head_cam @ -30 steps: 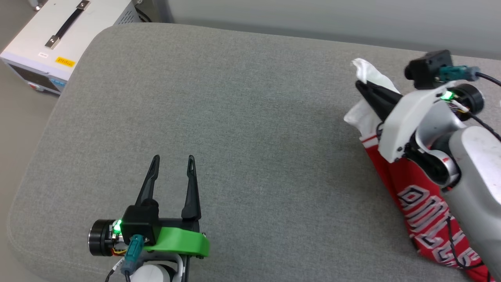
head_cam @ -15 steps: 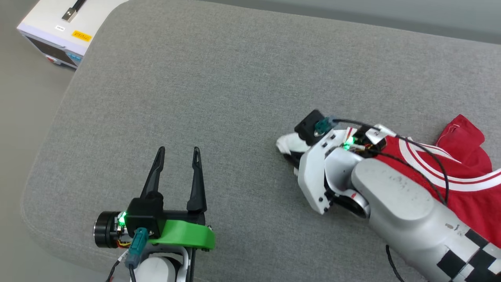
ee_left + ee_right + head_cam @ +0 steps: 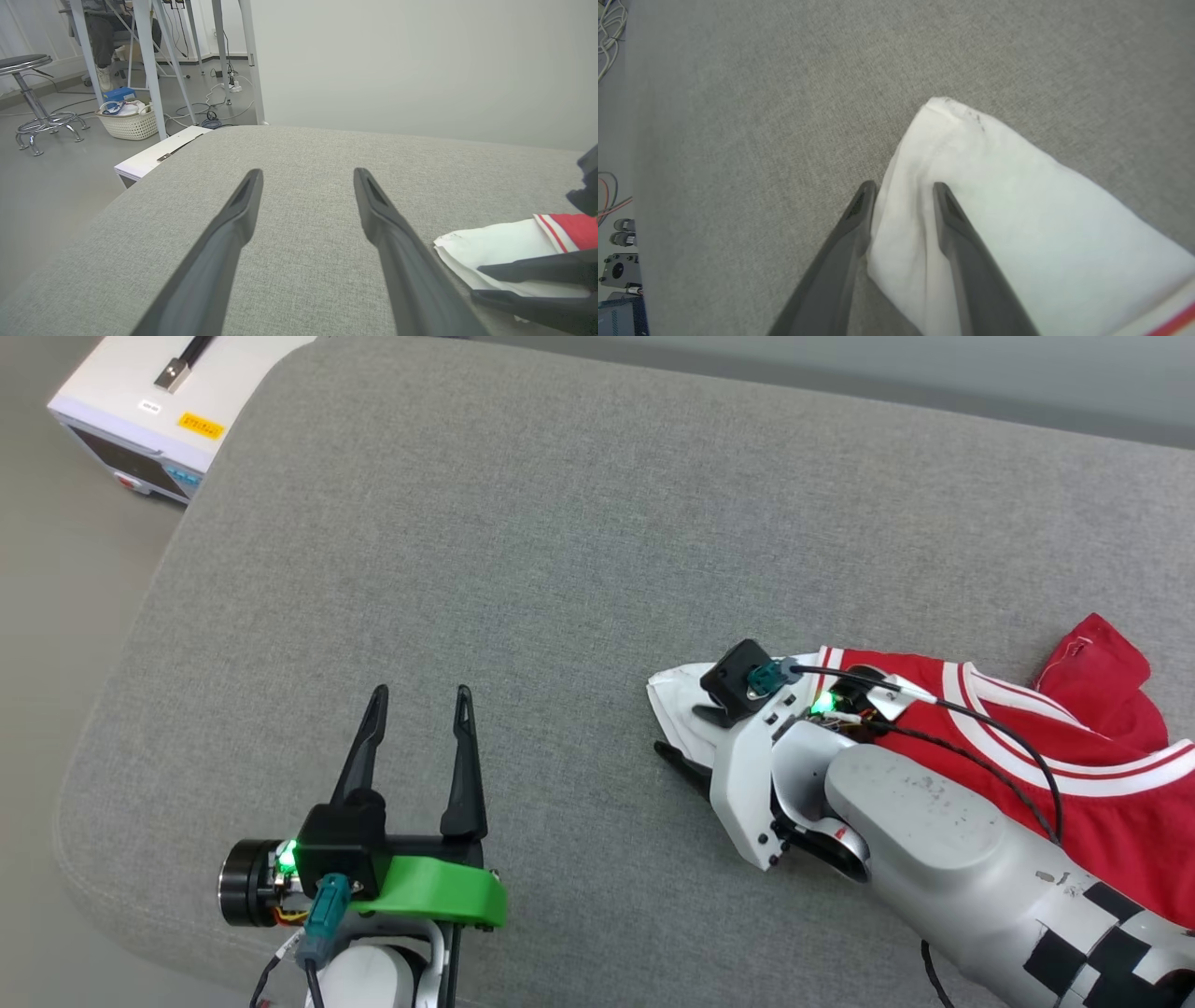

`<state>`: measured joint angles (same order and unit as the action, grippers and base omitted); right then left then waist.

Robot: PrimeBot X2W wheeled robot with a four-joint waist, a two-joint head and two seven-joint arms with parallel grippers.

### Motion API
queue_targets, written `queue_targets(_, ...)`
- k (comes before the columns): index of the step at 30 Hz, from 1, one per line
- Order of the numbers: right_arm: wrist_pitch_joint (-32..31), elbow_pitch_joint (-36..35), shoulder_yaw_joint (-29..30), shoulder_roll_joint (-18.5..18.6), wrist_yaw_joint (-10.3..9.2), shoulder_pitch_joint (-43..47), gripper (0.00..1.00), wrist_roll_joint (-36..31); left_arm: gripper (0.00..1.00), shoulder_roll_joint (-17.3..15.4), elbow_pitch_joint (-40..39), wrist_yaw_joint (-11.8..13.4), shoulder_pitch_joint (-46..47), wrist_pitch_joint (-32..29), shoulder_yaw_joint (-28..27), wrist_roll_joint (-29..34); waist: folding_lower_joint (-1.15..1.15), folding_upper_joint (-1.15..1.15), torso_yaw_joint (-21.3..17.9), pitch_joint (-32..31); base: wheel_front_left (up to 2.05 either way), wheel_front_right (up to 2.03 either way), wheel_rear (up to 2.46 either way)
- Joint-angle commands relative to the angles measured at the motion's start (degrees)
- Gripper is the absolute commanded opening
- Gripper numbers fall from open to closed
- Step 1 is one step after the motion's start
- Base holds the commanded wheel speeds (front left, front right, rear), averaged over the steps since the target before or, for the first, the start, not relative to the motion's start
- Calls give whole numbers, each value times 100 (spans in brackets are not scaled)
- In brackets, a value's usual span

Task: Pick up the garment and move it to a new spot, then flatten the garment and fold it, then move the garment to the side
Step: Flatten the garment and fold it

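The garment (image 3: 1102,775), red with white stripes and a white sleeve, lies crumpled on the right of the grey cushion (image 3: 560,523). My right gripper (image 3: 680,733) sits low at the sleeve's tip, its jaws apart. In the right wrist view the white sleeve (image 3: 1017,210) lies slack between the parted fingers of that gripper (image 3: 903,186). My left gripper (image 3: 420,695) hovers open near the cushion's front left, holding nothing. The left wrist view shows its own spread fingers (image 3: 307,173), the sleeve (image 3: 495,242) and the right gripper (image 3: 476,281) at the right edge.
A white box with a handle (image 3: 159,401) stands on the floor off the cushion's far left corner. The left wrist view has a stool (image 3: 28,60), a basket (image 3: 128,123) and table legs beyond the cushion. A pale wall runs behind.
The head camera has shifted. My right gripper carried the hanging garment down and left onto the cushion, then its jaws parted off the white sleeve. The left gripper stayed put.
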<state>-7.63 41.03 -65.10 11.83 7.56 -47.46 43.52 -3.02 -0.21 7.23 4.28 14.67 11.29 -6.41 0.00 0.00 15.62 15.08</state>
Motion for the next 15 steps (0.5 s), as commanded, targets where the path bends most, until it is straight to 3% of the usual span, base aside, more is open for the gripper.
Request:
queue_targets(1, 334, 13, 69, 61, -8, 25, 100, -44, 100, 14, 17, -31, 7, 33, -55, 55, 0, 0, -135, -202, 0, 0, 0)
queue_targets(8, 1803, -474, 851, 438, -8, 329, 100, -273, 100, 11, -7, -224, -109, 33, -279, 231, 0, 0, -463, -604, 0, 0, 0)
queue_targets(15, 2236, -1137, 2540, 764, -8, 1169, 100, -1057, 100, -87, -71, -472, 92, 33, -545, 299, 0, 0, -778, -802, 0, 0, 0)
